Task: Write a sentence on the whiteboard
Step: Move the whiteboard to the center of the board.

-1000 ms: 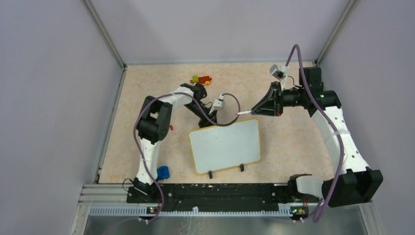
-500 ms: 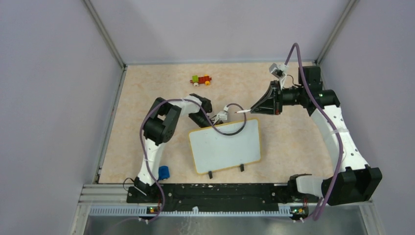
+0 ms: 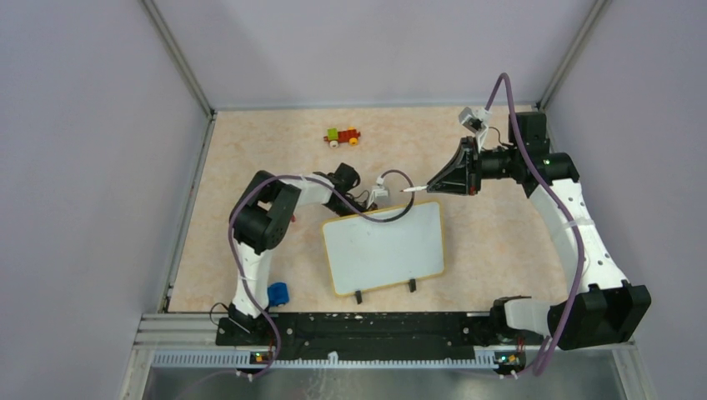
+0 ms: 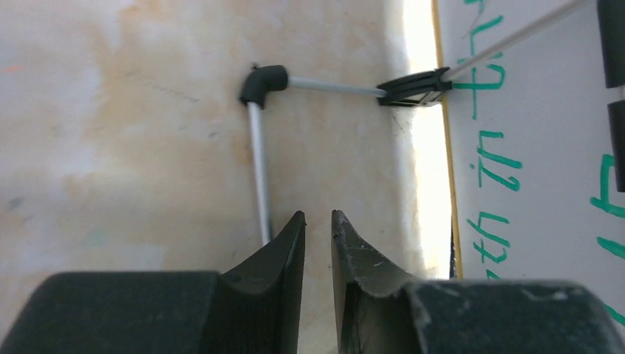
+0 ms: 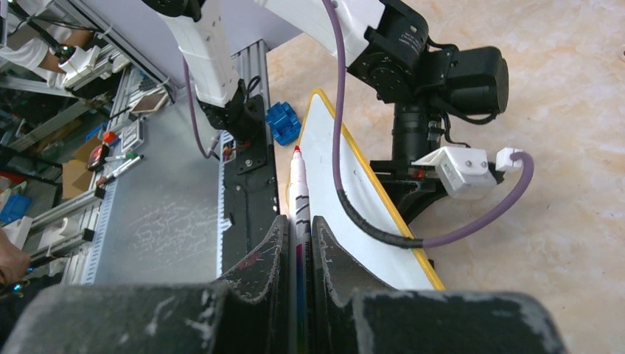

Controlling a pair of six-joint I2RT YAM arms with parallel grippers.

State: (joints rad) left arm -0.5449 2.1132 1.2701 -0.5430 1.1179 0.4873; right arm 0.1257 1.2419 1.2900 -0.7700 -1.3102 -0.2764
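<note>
Top external view: the left pincer [image 4: 318, 215] has been lowered to the middle of the far edge of the whiteboard [image 3: 383, 246] on the table [image 3: 250, 158] and narrowed to a slit, nothing pinched. A marker [image 5: 298, 184] is pinched by the right pincer [image 5: 298, 219] near the far edge; the sentence is judged not yet begun.

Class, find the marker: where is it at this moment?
In the top view, the marker sits just right of centre, gripped in the right gripper, its tip just beyond the far edge of the whiteboard.

Whiteboard [image 3: 383, 247] ctr, toy [image 3: 343, 135] behind.
</note>
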